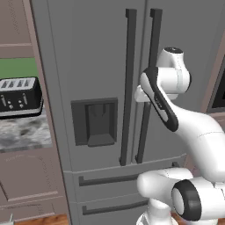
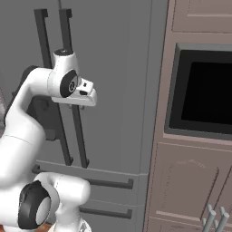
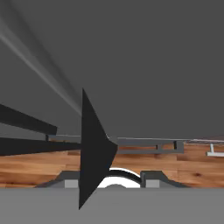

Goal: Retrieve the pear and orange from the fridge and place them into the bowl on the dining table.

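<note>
Two tall grey doors of the fridge (image 1: 88, 52) stand shut right in front of me and take up most of what I see. Below them run its bottom drawers (image 1: 105, 179), also shut, each with a dark horizontal bar. To the right of the fridge is pinkish-brown cabinetry (image 2: 190, 181) with a black oven recess (image 2: 208, 90) set into it. To the left, a marbled counter (image 1: 24, 132) sits under a green wall.

Down the middle of the fridge run its long dark vertical handles, side by side. The left door's handle (image 1: 128, 88) stands apart from me, and the right door's handle (image 1: 154, 26) is the one my arm reaches to, about halfway up. The dark dispenser recess (image 1: 94, 121) is set in the left door, well apart from my hand. A black toaster (image 1: 19, 96) rests on the counter.

My pincer (image 3: 111, 181) is up against the right door's handle. In the hand view that handle shows as a big dark wedge rising between my two fingertips (image 3: 151, 179), one on each side of it, with the wooden floor (image 3: 175, 162) beyond. The jaws straddle the bar, but I cannot tell whether they are clenched on it or just loose around it.
</note>
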